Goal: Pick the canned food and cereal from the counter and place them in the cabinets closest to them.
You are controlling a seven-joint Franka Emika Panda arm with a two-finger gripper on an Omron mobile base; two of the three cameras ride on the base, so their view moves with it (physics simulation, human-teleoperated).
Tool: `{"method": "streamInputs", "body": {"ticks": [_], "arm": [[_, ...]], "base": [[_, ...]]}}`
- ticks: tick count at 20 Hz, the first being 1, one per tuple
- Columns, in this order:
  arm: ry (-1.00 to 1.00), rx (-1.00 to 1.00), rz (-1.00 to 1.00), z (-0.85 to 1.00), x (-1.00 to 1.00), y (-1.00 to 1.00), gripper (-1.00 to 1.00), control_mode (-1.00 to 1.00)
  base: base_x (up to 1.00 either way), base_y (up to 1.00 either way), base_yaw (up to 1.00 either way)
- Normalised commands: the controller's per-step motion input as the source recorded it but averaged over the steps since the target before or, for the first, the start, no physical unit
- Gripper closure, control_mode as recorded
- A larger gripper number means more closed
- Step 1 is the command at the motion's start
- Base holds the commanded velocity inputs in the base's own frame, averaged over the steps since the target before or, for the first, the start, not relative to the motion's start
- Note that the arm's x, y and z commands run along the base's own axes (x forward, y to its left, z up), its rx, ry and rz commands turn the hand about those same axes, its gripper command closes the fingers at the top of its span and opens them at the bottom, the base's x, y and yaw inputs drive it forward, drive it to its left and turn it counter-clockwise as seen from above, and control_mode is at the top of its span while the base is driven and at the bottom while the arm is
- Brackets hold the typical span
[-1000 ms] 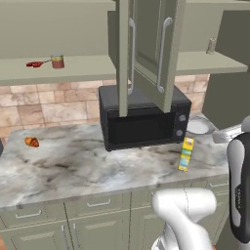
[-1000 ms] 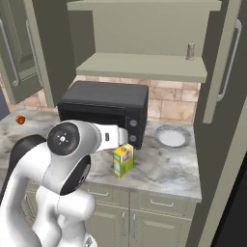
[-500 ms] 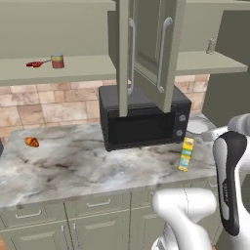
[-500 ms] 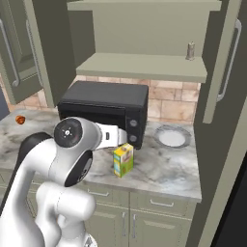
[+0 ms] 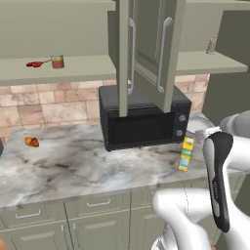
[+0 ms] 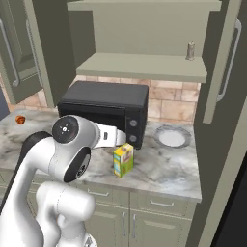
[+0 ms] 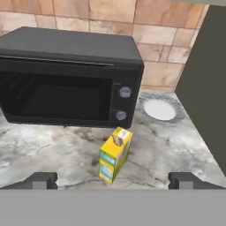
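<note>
Near lower centre of the hand view, the cereal (image 7: 114, 155) is standing upright, probably light and crushable; wide-open jaws should be pinching its narrow sides.

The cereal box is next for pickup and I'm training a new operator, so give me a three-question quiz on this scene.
1. True or false: the cereal box stands upright on the counter.
2. Where is the canned food? A. on the counter B. on the cabinet shelf C. in the microwave
3. Fill in: the pincer is ___ and holds nothing.

Key: 1 true; 2 B; 3 open.
</note>
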Motion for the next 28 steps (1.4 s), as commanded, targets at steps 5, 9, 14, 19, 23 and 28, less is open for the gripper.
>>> {"method": "streamInputs", "body": {"ticks": [5, 9, 14, 19, 23, 28], "arm": [[0.00, 0.00, 0.00, -0.03, 0.01, 0.00, -1.00, -1.00], [0.02, -0.03, 0.00, -0.25, 0.06, 0.01, -1.00, -1.00], [0.02, -0.01, 0.00, -0.29, 0.09, 0.01, -1.00, -1.00], [0.02, 0.02, 0.00, -0.27, 0.18, 0.00, -1.00, -1.00], [0.01, 0.03, -0.01, -0.22, 0.31, 0.00, -1.00, -1.00], [0.04, 0.01, -0.02, -0.25, 0.39, 0.00, -1.00, -1.00]], "base": [[0.00, 0.00, 0.00], [0.00, 0.00, 0.00], [0.00, 0.00, 0.00], [0.00, 0.00, 0.00], [0.00, 0.00, 0.00], [0.00, 0.00, 0.00]]}}
